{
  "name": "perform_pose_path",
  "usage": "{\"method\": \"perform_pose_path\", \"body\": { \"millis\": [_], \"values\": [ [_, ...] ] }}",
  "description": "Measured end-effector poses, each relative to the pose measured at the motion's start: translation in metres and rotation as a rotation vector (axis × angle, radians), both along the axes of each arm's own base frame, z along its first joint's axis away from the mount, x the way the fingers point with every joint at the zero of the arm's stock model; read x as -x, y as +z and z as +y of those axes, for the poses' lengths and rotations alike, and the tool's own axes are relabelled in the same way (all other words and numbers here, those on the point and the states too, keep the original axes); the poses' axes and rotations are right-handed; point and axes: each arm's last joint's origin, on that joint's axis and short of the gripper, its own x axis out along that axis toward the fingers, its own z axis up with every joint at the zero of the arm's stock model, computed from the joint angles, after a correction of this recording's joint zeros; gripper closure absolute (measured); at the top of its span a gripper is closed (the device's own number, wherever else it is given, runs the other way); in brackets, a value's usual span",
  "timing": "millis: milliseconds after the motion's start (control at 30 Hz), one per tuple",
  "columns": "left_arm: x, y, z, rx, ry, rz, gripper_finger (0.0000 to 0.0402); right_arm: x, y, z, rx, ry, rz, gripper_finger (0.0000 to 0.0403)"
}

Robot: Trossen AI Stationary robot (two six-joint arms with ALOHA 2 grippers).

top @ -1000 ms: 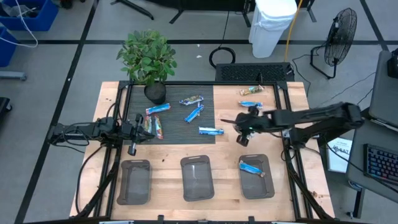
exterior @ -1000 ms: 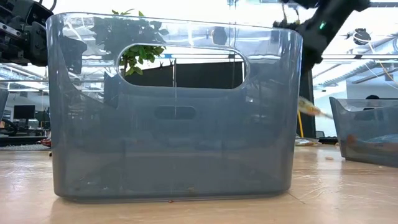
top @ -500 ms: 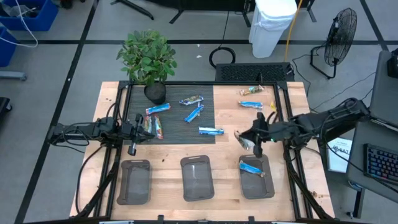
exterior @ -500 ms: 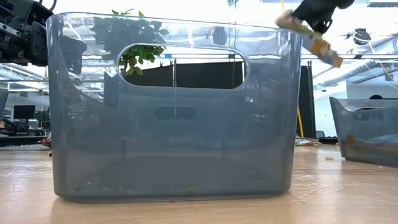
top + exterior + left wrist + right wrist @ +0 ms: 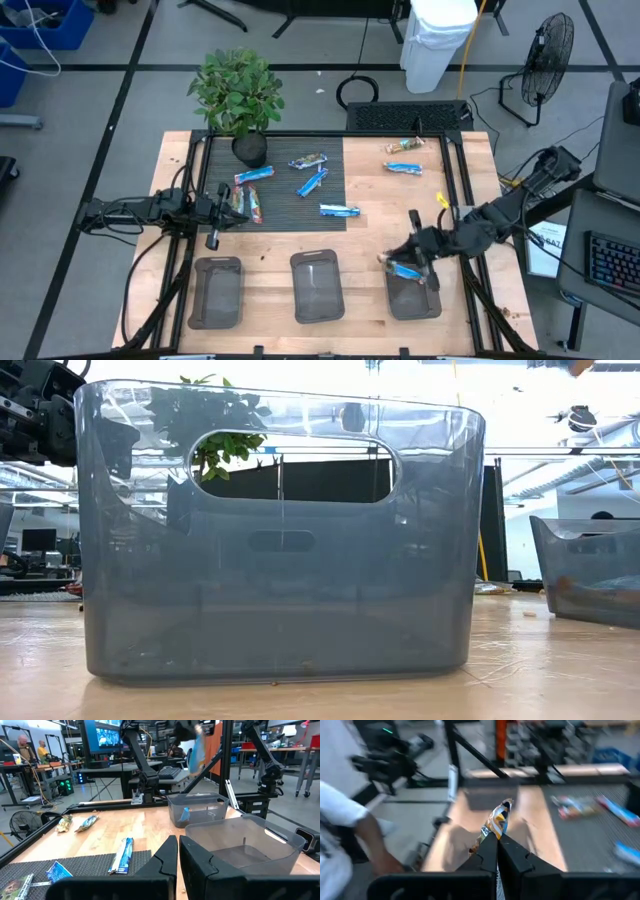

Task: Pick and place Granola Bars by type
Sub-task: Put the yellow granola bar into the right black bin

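Note:
Several blue-and-white granola bars lie flat on the dark mat: one (image 5: 254, 175), one (image 5: 312, 183) and one (image 5: 339, 210). A darker bar (image 5: 308, 160) and a multicoloured pair (image 5: 248, 203) lie there too. Two more bars (image 5: 403, 147) (image 5: 403, 168) rest on the wood near the far right. A blue bar (image 5: 410, 272) lies in the right bin (image 5: 432, 300). My right gripper (image 5: 400, 262) hovers over that bin, shut on an orange-and-blue bar (image 5: 498, 820). My left gripper (image 5: 213, 215) waits shut at the mat's left edge. My right gripper pinches one end of the orange-and-blue bar (image 5: 492, 832) between its two fingers. It comes in from the table's right. The rest of the bar sticks out past the fingertips, lifted clear above the right bin's far rim; in the left wrist view it hangs (image 5: 197, 745) over that bin.
Three clear bins stand along the near edge: left (image 5: 216, 292), middle (image 5: 318, 286) and right. The middle bin (image 5: 280, 530) fills the low view. A potted plant (image 5: 238, 95) stands at the mat's far left corner. A black frame rail (image 5: 455, 170) runs along the table's right side.
My right gripper carried the bar from the wood just right of the mat toward the near edge, until it came over the right bin. In the low view the bar rose from near the middle out of the top of the picture. The gripper stayed shut on it.

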Motion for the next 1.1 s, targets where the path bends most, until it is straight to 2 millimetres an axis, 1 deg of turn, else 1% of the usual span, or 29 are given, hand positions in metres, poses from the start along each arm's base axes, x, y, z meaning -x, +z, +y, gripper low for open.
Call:
{"method": "perform_pose_path", "body": {
  "millis": [133, 200, 267, 400, 500, 533, 600, 700, 800, 867, 967, 1100],
  "values": [
    [0.0, 0.0, 0.0, 0.0, 0.0, 0.0, 0.0376, 0.011, 0.017, 0.018, 0.004, 0.16, -0.088, 0.0403],
    [0.0, 0.0, 0.0, 0.0, 0.0, 0.0, 0.0376, 0.019, 0.024, 0.025, -0.003, 0.217, -0.095, 0.0403],
    [0.0, 0.0, 0.0, 0.0, 0.0, 0.0, 0.0376, 0.025, 0.026, 0.03, -0.008, 0.244, -0.09, 0.0403],
    [0.0, 0.0, 0.0, 0.0, 0.0, 0.0, 0.0376, 0.032, 0.02, 0.036, 0.01, 0.172, -0.042, 0.0403],
    [0.0, 0.0, 0.0, 0.0, 0.0, 0.0, 0.0376, 0.033, 0.019, 0.036, 0.031, 0.124, -0.02, 0.0403],
    [0.0, 0.0, 0.0, 0.0, 0.0, 0.0, 0.0376, 0.033, 0.022, 0.036, 0.029, 0.109, -0.01, 0.0403],
    [0.0, 0.0, 0.0, 0.0, 0.0, 0.0, 0.0376, 0.031, 0.035, 0.035, 0.002, 0.084, 0.015, 0.0403],
    [0.0, 0.0, 0.0, 0.0, 0.0, 0.0, 0.0376, 0.025, 0.052, 0.036, 0.0, 0.043, 0.095, 0.0403],
    [0.0, 0.0, 0.0, 0.0, 0.0, 0.001, 0.0376, 0.019, 0.06, 0.04, 0.012, -0.004, 0.216, 0.0403],
    [0.0, 0.0, 0.0, 0.0, 0.0, 0.0, 0.0376, 0.015, 0.064, 0.042, -0.009, -0.056, 0.295, 0.0403],
    [0.0, 0.0, 0.0, 0.0, 0.0, 0.0, 0.0376, 0.009, 0.057, 0.046, -0.041, -0.127, 0.433, 0.0403],
    [0.0, 0.0, 0.0, 0.0, 0.0, 0.0, 0.0376, -0.005, 0.035, 0.053, -0.074, -0.201, 0.602, 0.0403]
  ]
}}
